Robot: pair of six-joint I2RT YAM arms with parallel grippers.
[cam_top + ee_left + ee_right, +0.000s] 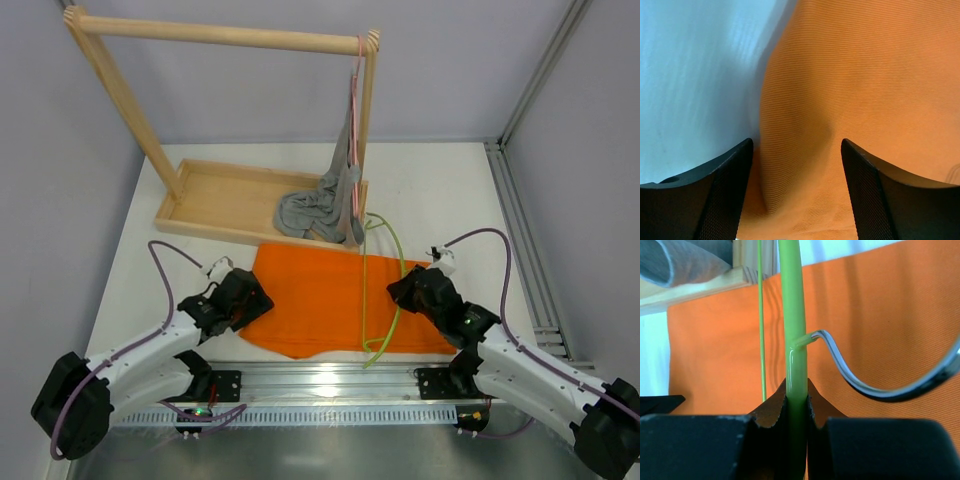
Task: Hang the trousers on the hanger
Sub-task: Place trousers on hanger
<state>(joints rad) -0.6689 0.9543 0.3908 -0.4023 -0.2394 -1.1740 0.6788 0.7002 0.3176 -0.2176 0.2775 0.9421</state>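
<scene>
The bright orange trousers (320,300) lie folded flat on the table between the two arms. The lime-green hanger (385,300) lies across their right part, its bar close up in the right wrist view (792,315) with the metal hook (875,382) curving off to the right. My right gripper (797,390) is shut on the hanger's green bar, seen from above at the cloth's right edge (405,290). At the left edge of the trousers (850,90) my left gripper (797,150) is open, its dark fingers (725,185) standing on either side of a raised fold of orange cloth.
A wooden rack (225,38) with a tray base (215,200) stands behind the trousers. A grey garment (325,205) hangs from a pink hanger (355,110) at the rack's right post and pools in the tray. Metal rails (520,230) run along the table's right side.
</scene>
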